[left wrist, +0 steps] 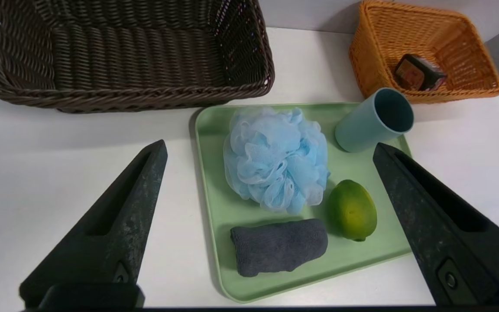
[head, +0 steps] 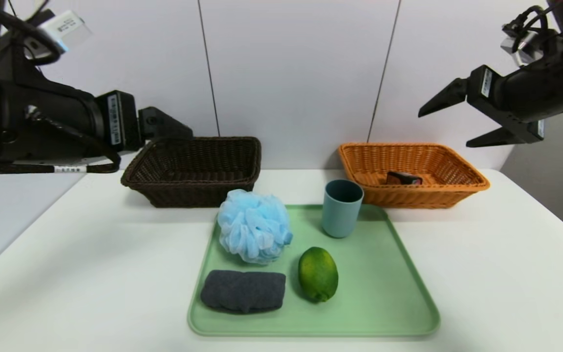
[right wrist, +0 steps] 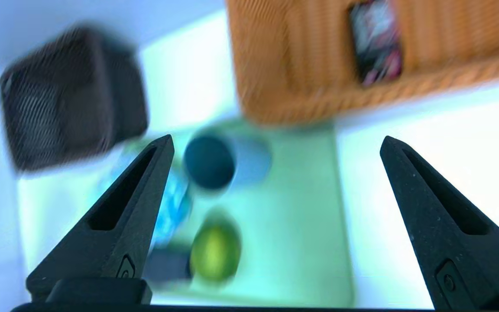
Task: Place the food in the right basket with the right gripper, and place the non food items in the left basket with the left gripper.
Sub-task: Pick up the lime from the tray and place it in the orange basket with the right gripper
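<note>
Table (head: 482,274): white, and it carried a tray near the middle with two baskets at its far side.
Tray (head: 384,303): pale green, lying flat on the table, near of both baskets; four things sat on it.
Left basket (head: 191,168): dark brown wicker, far left of the tray, with nothing seen inside it.
Right basket (head: 457,168): orange wicker, far right of the tray; a box lay in it.
Left gripper (left wrist: 269,149): raised at the left, above and near of the brown basket; its jaws stood wide apart and held nothing.
Right gripper (head: 445,124): raised high at the right, above the orange basket; its jaws were spread wide and held nothing.
Bath puff (head: 254,226): fluffy light blue, on the far left part of the tray, just far of the towel.
Towel (head: 243,291): dark grey, folded, on the near left corner of the tray.
Cup (head: 341,208): teal-blue, upright, on the far part of the tray, just near of the orange basket's left end.
Fruit (head: 317,274): green and oval, on the tray just right of the towel and near of the cup.
Box (head: 403,178): small and black, tilted on the floor of the orange basket.
</note>
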You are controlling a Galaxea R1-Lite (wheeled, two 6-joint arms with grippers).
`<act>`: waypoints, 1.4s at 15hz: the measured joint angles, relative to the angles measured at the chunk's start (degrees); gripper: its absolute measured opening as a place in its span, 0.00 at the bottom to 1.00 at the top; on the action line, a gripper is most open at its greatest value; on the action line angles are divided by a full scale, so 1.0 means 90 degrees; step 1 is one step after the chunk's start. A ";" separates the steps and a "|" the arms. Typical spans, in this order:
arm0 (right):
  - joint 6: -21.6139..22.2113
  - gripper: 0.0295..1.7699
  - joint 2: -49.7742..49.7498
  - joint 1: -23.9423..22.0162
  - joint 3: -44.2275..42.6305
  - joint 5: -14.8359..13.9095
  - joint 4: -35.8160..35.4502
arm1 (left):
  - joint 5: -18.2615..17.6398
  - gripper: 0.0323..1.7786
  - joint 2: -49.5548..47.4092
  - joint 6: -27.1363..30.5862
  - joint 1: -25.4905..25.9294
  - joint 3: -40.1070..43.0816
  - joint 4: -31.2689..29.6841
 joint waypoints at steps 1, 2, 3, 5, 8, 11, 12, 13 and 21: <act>0.0012 0.94 -0.0192 0.0192 0.0000 0.0158 0.0410 | 0.0061 0.95 0.0150 -0.0121 -0.0111 -0.0107 0.0206; 0.0049 0.94 -0.0345 0.0425 0.0000 0.0223 0.0788 | 0.0077 0.95 0.0236 -0.0237 -0.0200 -0.0164 0.0303; 0.0119 0.94 -0.0469 0.0707 0.0000 0.0248 0.1161 | 0.0111 0.95 0.0272 -0.0289 -0.0259 -0.0177 0.0410; 0.0501 0.95 -0.0627 0.1384 -0.0003 0.0238 0.1850 | 0.0289 0.95 0.0230 -0.0301 -0.0313 -0.0180 0.0722; 0.1319 0.95 -0.0551 0.2385 -0.0007 0.0079 0.2486 | 0.0512 0.95 -0.0085 -0.0225 -0.0325 -0.0199 0.1396; 0.2074 0.96 -0.0148 0.3266 -0.0009 -0.0228 0.2574 | 0.0582 0.95 -0.0536 -0.0191 -0.0325 -0.0183 0.2154; 0.2152 0.96 0.0024 0.3421 -0.0009 -0.0341 0.2567 | 0.0592 0.95 -0.0665 -0.0111 -0.0325 -0.0171 0.2305; 0.2171 0.96 0.0202 0.3516 -0.0009 -0.0485 0.2518 | 0.0607 0.95 -0.0802 0.0045 -0.0316 -0.0161 0.2327; 0.2227 0.96 0.1415 0.3780 -0.0012 -0.1151 0.1964 | 0.0677 0.95 -0.1115 0.0382 -0.0305 -0.0187 0.2230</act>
